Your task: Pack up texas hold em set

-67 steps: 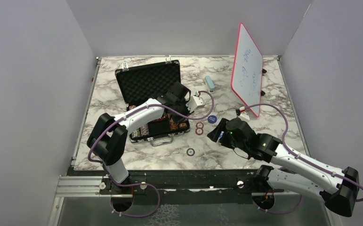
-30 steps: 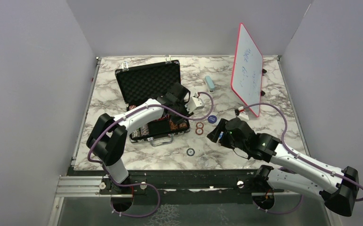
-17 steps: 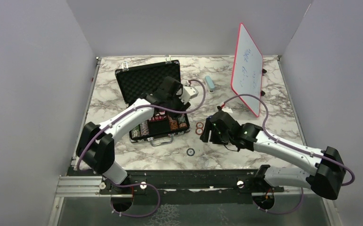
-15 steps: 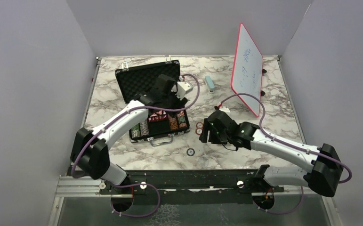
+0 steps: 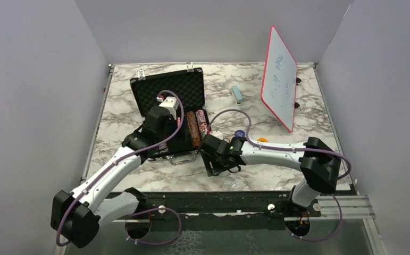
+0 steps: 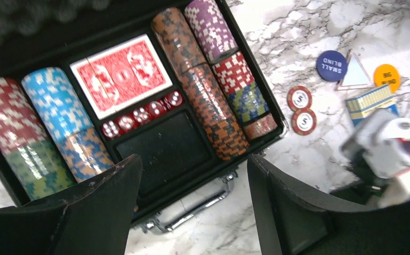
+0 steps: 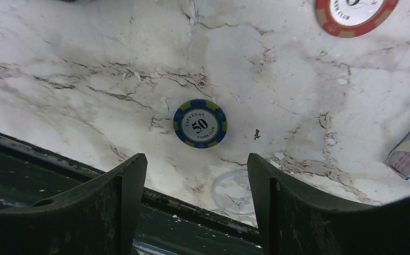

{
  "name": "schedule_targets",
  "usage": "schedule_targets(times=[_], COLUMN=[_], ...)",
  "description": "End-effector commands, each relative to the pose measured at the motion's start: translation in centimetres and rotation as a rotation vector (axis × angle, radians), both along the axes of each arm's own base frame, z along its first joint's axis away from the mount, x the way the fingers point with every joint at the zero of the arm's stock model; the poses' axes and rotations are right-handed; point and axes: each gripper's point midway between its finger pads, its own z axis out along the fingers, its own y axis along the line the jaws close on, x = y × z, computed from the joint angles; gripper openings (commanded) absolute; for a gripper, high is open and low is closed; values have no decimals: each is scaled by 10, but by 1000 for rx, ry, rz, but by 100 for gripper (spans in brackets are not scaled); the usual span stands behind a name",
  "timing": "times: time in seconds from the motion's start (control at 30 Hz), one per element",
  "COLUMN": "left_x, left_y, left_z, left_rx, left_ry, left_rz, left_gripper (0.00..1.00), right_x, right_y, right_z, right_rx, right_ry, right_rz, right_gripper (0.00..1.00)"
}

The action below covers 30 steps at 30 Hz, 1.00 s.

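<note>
Toward the back-left corner of the worktop (image 5: 116, 109): open case (image 5: 165, 94) with chips (image 6: 208, 109), red deck (image 6: 121, 74), dice (image 6: 141, 114) inside. Over it, left gripper (image 6: 192, 167), spread wide, empty. By front edge, right gripper (image 7: 197, 162), likewise spread, empty, above a blue chip (image 7: 199, 124).

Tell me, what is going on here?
Two robot arms are packing a poker set. The left arm hovers over the open briefcase, jaws open and empty. The right arm holds open jaws above a blue chip on the marble. Two red chips and a blue deck lie beside the briefcase.
</note>
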Motion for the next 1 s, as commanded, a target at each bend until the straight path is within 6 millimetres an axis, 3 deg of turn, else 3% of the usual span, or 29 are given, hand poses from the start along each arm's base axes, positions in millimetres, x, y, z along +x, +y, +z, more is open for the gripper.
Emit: schedule_targets(times=[0.0, 0.33, 0.57, 0.97], left_x=[-7, -23, -27, -29], left_y=[13, 10, 7, 4], left_z=[7, -3, 1, 4], left_rx=[-103, -155, -175, -200], left_ry=[13, 56, 53, 57], left_rz=[149, 138, 110, 107], left_gripper=[75, 75, 75, 75], right_x=[-5, 0, 3, 6], right_y=[-5, -3, -3, 5], right_z=[-15, -44, -51, -54], right_rx=[-89, -160, -178, -195], right_ry=[29, 36, 37, 52], right_rz=[27, 19, 6, -18], right_gripper=[72, 63, 53, 54])
